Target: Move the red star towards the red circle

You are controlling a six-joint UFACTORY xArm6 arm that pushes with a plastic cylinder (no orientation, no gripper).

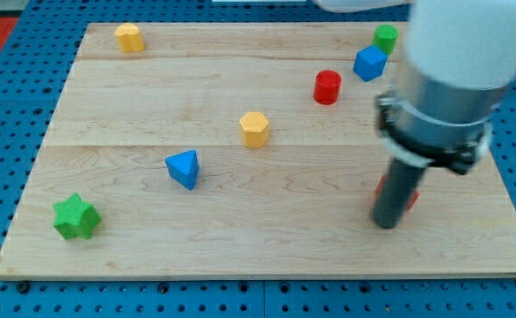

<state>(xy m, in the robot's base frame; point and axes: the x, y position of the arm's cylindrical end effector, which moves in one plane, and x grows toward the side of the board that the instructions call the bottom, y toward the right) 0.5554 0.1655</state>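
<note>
Two red blocks matter here. Only slivers of the red star show, peeking out on both sides of the dark rod at the view's lower right, so its pointing direction and long axis cannot be told. No pincer is fitted: the arm ends in a rod, and my tip rests on the wooden worktop, right against the star, in front of it toward the view's bottom. The red circle, a short upright cylinder, stands well apart toward the view's top, near a blue cube and a green cylinder. A yellow hexagon sits mid-board.
</note>
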